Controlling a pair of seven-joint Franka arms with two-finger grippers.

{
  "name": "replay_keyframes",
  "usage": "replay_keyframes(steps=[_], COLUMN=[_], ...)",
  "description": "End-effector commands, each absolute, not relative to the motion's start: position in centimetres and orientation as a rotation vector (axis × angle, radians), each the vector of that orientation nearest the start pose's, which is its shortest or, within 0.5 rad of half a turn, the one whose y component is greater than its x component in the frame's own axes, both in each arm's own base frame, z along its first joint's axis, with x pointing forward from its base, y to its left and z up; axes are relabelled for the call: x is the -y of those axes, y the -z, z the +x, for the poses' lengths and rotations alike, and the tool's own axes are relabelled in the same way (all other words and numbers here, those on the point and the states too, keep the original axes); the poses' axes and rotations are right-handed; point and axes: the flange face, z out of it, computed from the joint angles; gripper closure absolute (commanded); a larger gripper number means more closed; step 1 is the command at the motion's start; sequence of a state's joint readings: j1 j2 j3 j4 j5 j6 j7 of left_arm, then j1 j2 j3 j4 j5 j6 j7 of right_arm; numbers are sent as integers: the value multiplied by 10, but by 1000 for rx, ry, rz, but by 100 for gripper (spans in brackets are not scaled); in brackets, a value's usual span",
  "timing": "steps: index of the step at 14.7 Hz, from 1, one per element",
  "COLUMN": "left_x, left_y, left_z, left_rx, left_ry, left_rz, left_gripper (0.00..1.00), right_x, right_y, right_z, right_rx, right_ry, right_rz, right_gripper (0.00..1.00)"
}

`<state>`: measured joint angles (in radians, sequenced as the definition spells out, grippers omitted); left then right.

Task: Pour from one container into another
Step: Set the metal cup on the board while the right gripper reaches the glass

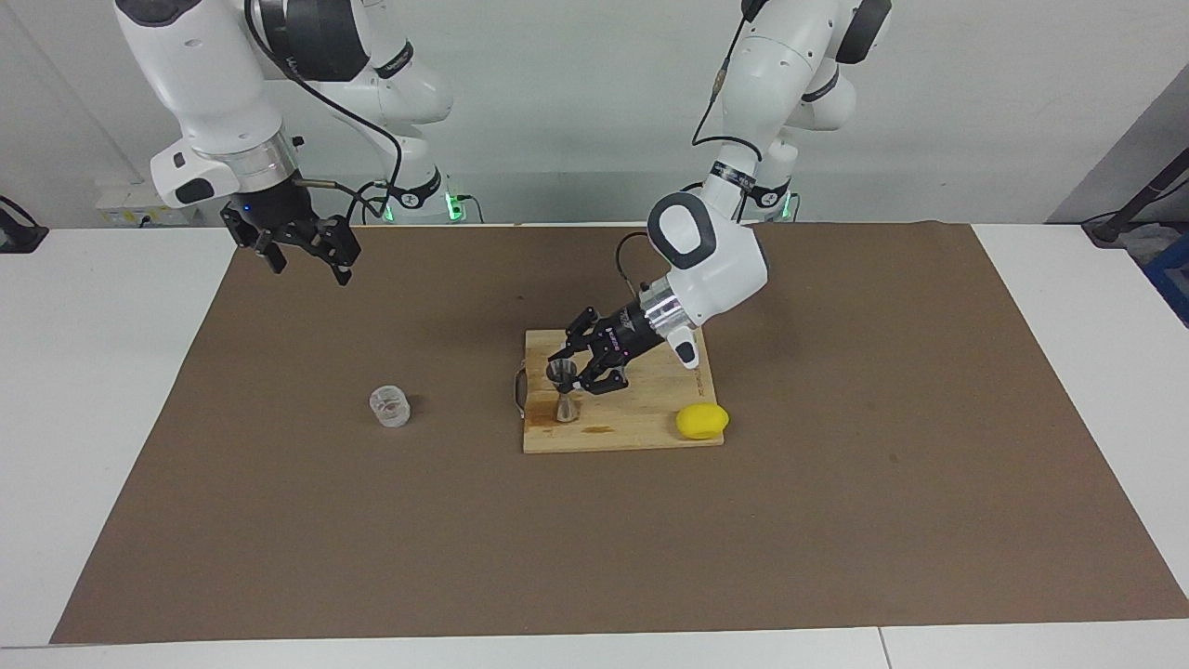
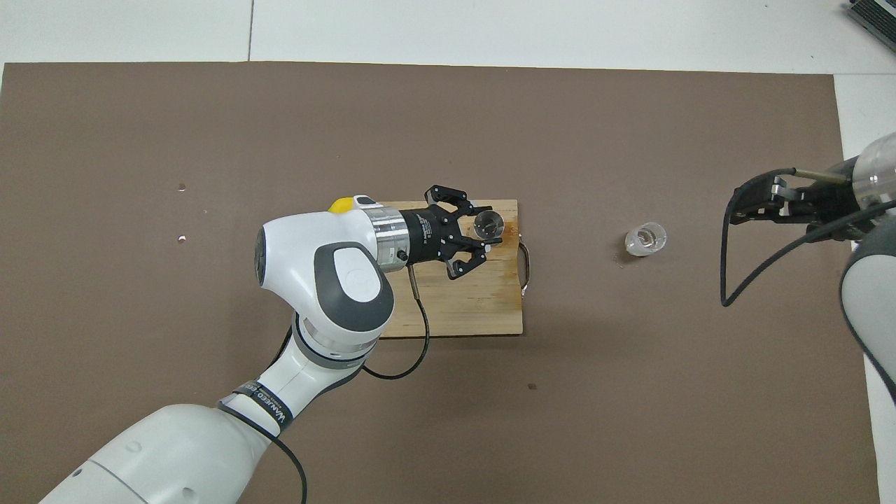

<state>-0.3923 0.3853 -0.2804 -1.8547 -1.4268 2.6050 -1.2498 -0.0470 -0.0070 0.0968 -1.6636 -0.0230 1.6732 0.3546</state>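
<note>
- The brown mat (image 1: 836,520) covers most of the white table (image 1: 1068,297), and the two task things sit on it well apart.
- The left arm reaches low over the pale wooden cutting board (image 1: 650,409); its left gripper (image 1: 568,369) is pinched on the small shiny steel hourglass jigger (image 1: 563,390), which stands upright on the board's end toward the right arm.
- The right gripper (image 1: 302,253) hangs in the air over the mat's end on the right arm's side, its jaws spread wide and holding nothing.
- The step in hand seems to be fetching the cup: the right gripper should descend beside it, close gently on the ribbed wall, and keep it level until it is over the jigger's narrow mouth.
- The left gripper does best to keep the jigger steady and upright.
- A yellow lemon (image 1: 701,421) rests at the board's corner toward the left arm.
- The small squat clear ribbed cup (image 1: 389,406) stands upright on the mat, toward the right arm's end, with a faint tint inside.
</note>
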Motion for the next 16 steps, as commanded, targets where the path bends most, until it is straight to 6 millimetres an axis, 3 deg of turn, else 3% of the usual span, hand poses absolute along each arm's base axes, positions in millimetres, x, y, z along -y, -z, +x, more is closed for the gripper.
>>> replay_keyframes(steps=[1, 4, 7, 9, 11, 16], left_x=[383, 386, 386, 384, 382, 380], left_y=[-344, -339, -340, -338, -338, -347], left_z=[532, 526, 526, 527, 529, 533], left_rx=[-1792, -1795, -1794, -1809, -1868, -1894], left_ry=[793, 768, 752, 730, 762, 773], left_rz=[1384, 1415, 1419, 1410, 1353, 1339], left_gripper=[100, 100, 96, 61, 0, 0], right_x=[-23, -22, -16, -12, -4, 30], right_y=[-580, -568, -542, -513, -486, -429], right_z=[563, 568, 575, 580, 590, 606], right_rx=[-680, -893, -1184, -1262, -1317, -1444], right_ry=[30, -2, -21, -77, -156, -274], right_rz=[-3084, -3017, -2825, -2737, -2658, -2508], right_gripper=[6, 6, 7, 6, 6, 7])
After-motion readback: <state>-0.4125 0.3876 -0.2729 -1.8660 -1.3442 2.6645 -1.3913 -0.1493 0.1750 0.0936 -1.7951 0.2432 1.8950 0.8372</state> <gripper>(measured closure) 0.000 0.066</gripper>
